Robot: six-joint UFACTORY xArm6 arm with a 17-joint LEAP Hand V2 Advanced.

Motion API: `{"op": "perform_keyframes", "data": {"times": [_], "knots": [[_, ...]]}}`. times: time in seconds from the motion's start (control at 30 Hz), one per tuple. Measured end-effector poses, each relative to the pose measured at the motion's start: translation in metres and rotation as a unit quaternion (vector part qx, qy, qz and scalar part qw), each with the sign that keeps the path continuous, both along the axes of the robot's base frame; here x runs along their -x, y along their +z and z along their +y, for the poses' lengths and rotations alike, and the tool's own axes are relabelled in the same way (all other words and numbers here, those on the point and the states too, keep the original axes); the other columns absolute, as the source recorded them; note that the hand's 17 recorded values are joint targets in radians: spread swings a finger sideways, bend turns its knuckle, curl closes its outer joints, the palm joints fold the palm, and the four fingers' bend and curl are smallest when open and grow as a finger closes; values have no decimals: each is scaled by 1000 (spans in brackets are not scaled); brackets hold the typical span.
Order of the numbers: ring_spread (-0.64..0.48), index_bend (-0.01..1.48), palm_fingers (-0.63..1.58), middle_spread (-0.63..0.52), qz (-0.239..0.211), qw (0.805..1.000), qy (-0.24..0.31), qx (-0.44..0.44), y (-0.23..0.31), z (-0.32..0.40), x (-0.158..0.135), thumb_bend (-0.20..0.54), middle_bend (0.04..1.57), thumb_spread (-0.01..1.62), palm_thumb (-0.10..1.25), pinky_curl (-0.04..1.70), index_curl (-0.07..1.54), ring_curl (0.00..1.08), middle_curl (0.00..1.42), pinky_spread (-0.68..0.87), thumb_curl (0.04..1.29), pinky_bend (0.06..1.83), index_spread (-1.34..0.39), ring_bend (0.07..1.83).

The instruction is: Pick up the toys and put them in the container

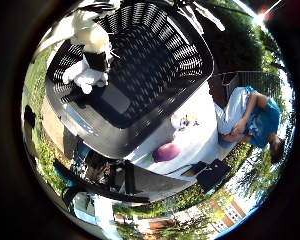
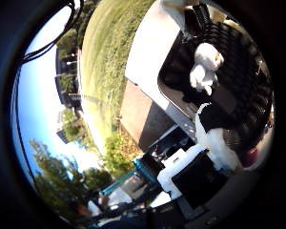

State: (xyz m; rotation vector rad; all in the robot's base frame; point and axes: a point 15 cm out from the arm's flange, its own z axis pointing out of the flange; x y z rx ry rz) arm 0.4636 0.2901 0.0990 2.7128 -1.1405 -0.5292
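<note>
Little-finger-side palm view showed the white plush toy (image 1: pixel 90 55) lying inside the black basket (image 1: pixel 190 60) directly below my hand (image 2: pixel 214 138), its body stretched along the basket's near wall, while my fingers (image 2: pixel 219 143) hung straight, holding nothing.
</note>
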Motion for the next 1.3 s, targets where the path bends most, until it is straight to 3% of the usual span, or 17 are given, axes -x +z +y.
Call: {"op": "perform_keyframes", "data": {"times": [0.37,0.5,0.67,0.87,1.07,1.2,1.3], "knots": [[302,165,-4,48,-5,1000,-12,-7,23,-15,-9,-26,166,1099,816,395,625,293,372,499,590,727,-490,433],[303,174,-13,54,-1,1000,-27,-8,61,-41,-10,-28,162,1102,806,366,559,292,352,494,577,685,-463,406],[298,201,16,53,-31,998,-56,-15,130,-98,-25,-29,167,1109,788,325,507,288,336,481,562,602,-447,366],[294,194,48,52,-51,994,-93,16,183,-188,-21,-28,159,1123,763,294,460,290,319,474,545,551,-423,331],[288,176,72,43,-27,986,-164,27,163,-267,-25,-26,168,1129,757,277,410,299,313,470,534,523,-358,323],[284,170,66,42,14,981,-191,33,111,-297,-33,-37,172,1126,721,270,388,304,313,465,522,502,-329,323],[278,172,65,41,-1,979,-200,32,85,-312,-53,-34,173,1122,707,262,373,306,314,460,510,483,-316,318]]}}
